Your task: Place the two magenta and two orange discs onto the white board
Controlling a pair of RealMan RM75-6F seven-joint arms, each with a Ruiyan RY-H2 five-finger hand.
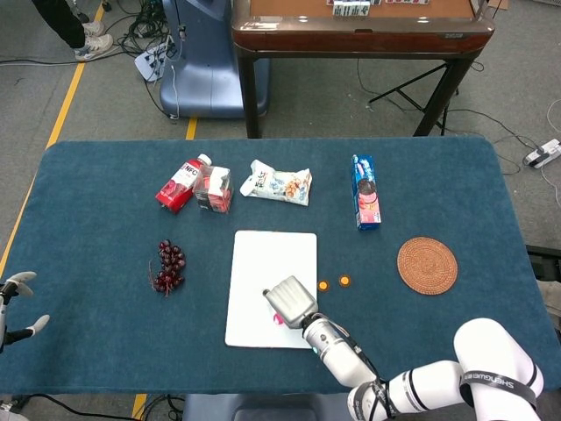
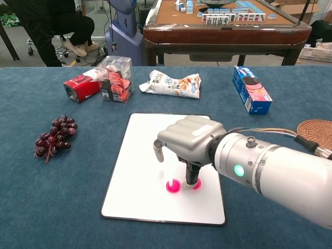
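Observation:
The white board [image 2: 139, 155] lies mid-table, also seen from the head view as the white board [image 1: 273, 256]. Two magenta discs lie flat on its near right part, one disc [image 2: 173, 185] beside the other disc [image 2: 196, 183]. My right hand [image 2: 189, 141] hovers just above them, fingers apart; a fingertip stands close by the right disc, while another is raised clear of the left one. In the head view the right hand [image 1: 291, 303] covers most of the discs. Two orange discs [image 1: 323, 285] [image 1: 344, 281] sit on the cloth right of the board. My left hand [image 1: 17, 303] is at the table's left edge, fingers spread, empty.
Grapes [image 1: 167, 267] lie left of the board. Behind it are a red bottle [image 1: 180, 184], a small pack [image 1: 213, 189] and a snack bag [image 1: 279, 184]. A blue biscuit box [image 1: 365, 191] and a woven coaster [image 1: 427, 265] are to the right.

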